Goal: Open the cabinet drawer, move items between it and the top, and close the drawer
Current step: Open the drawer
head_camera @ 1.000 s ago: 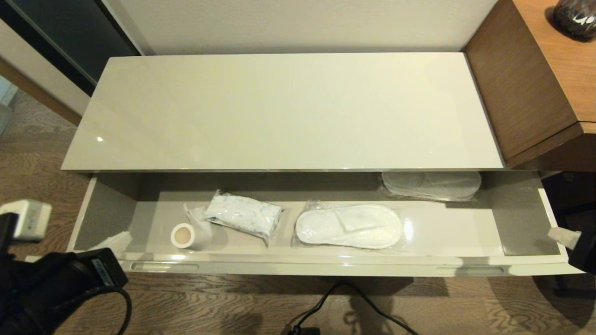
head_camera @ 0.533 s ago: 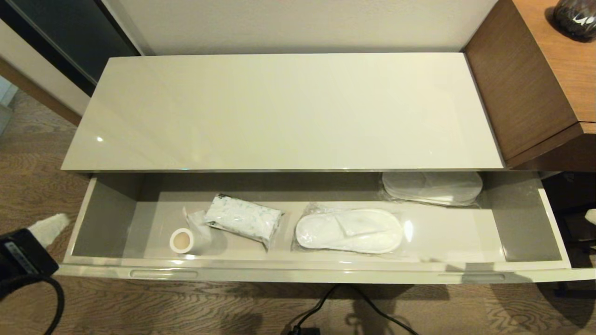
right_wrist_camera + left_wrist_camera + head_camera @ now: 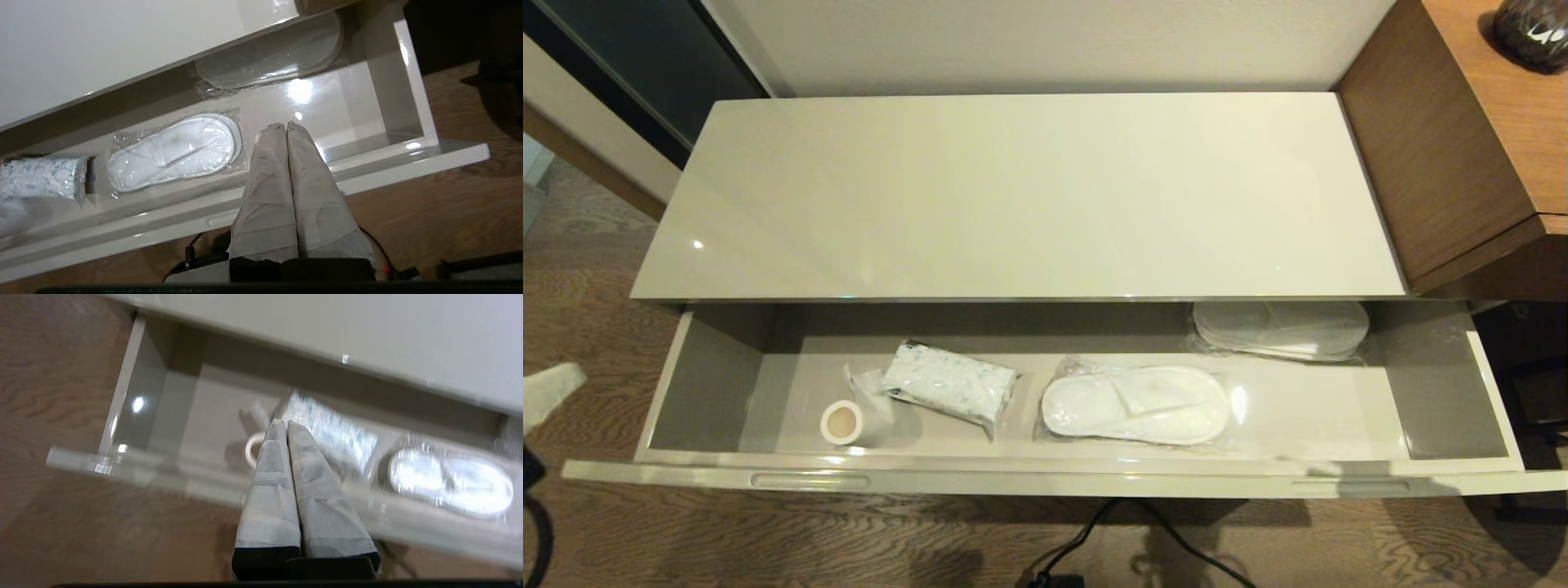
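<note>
The cabinet drawer (image 3: pixel 1045 482) stands pulled open below the bare glossy cream top (image 3: pixel 1021 196). On its grey floor lie a tape roll (image 3: pixel 841 422), a patterned tissue pack (image 3: pixel 949 381), plastic-wrapped white slippers (image 3: pixel 1135 404) and a second wrapped pair (image 3: pixel 1281 329) at the back right, partly under the top. My left gripper (image 3: pixel 284 424) is shut and empty, held off the drawer's front left; only its taped fingers (image 3: pixel 547 394) show in the head view. My right gripper (image 3: pixel 285 125) is shut and empty, hanging in front of the drawer's right part.
A brown wood-grain cabinet (image 3: pixel 1445 163) with a dark vase (image 3: pixel 1531 28) adjoins the right end. A black cable (image 3: pixel 1111 531) lies on the wooden floor below the drawer front. Two slot handles (image 3: pixel 810 481) (image 3: pixel 1349 487) sit in the front edge.
The drawer slid out a little further, then stopped. Both arms drew back from its front corners: the left one to the picture's left edge, the right one out of the head view.
</note>
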